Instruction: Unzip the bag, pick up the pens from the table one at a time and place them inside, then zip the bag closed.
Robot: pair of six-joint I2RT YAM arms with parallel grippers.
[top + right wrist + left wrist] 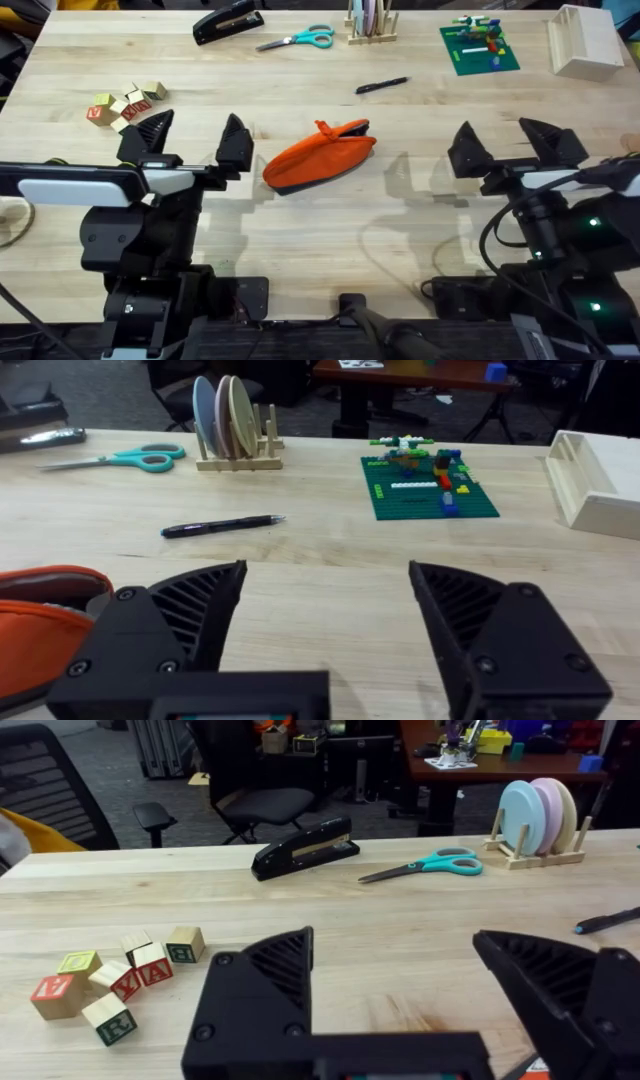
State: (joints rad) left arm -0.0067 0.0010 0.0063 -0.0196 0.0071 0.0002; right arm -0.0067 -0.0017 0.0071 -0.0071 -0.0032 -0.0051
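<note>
Centrally on the table (330, 230) lies the bag (318, 157), an orange pouch with a dark underside. Its long axis runs on a slant, from its near-left end up to its far-right end, where the pull tab sticks up and the mouth shows a dark gap. Beyond it and a little to the right lies the pen (381, 86), well apart from the bag, its long axis nearly crosswise to the table with the right end tilted slightly farther away.

Both grippers hover over the near part of the table, one on each side of the bag. The left gripper (193, 140) sits just left of the bag with its fingers spread wide and nothing between them. The right gripper (517, 145) sits to the right, farther from the bag, fingers likewise spread and empty.

Other things lie around the edges. Lettered blocks (125, 104) cluster beyond the left gripper. Along the far edge, from left to right, are a stapler (227, 22), teal scissors (297, 40), a plate rack (371, 20), a green brick plate (479, 46) and a pale tray (586, 42). Bare wood lies between the bag and the pen.
</note>
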